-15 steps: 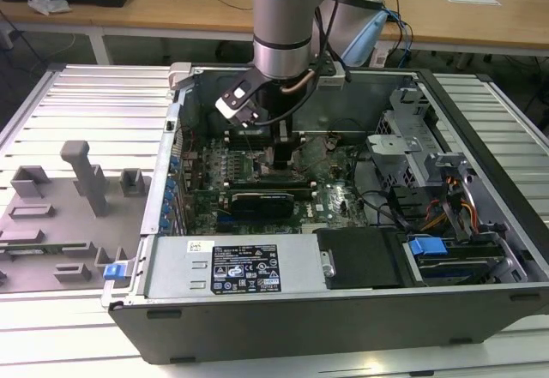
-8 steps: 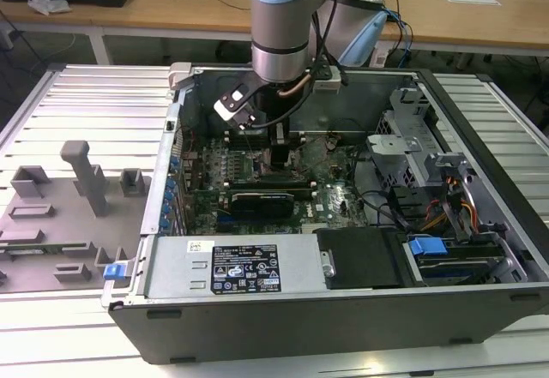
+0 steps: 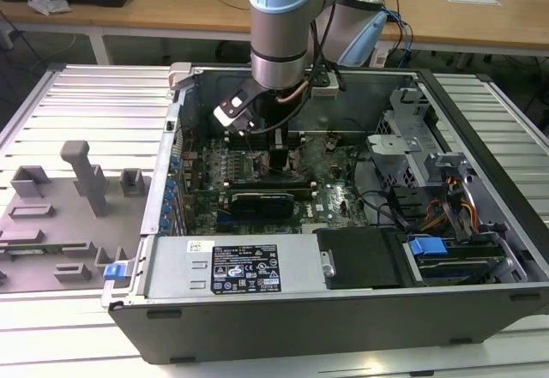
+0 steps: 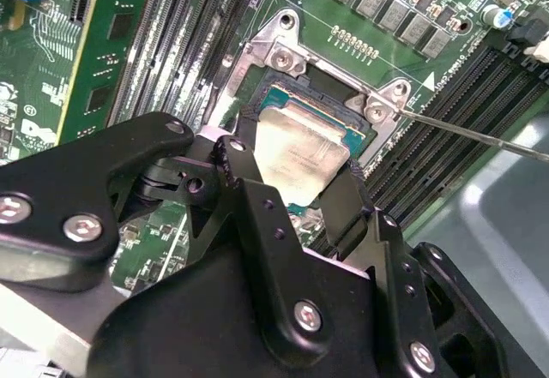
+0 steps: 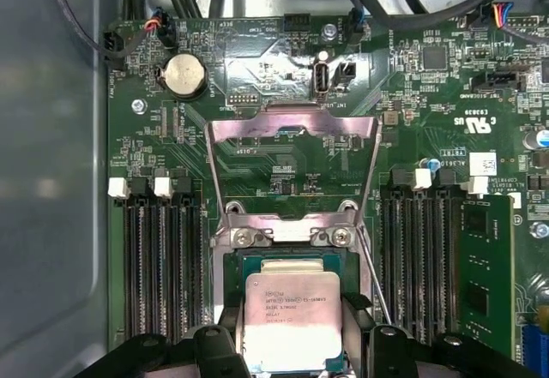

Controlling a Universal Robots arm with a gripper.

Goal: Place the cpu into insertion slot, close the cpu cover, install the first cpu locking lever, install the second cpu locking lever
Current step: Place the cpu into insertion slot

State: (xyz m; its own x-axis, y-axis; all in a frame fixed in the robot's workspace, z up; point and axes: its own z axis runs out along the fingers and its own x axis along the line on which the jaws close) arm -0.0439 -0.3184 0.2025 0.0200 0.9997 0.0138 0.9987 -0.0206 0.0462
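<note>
Cpu (image 5: pixel 288 309) between the jaws of my gripper (image 5: pixel 293 331), at slot (image 5: pixel 233 275); cover (image 5: pixel 293 124) open beyond slot; memory slots (image 5: pixel 159 267) flank jaws.

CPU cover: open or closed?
Open: the thin silver-grey metal frame is swung back off the black-rimmed socket, leaving the pale silver chip uncovered.

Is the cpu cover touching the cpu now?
Apart. In the first wrist view the cpu cover is swung open, clear of the cpu.
</note>
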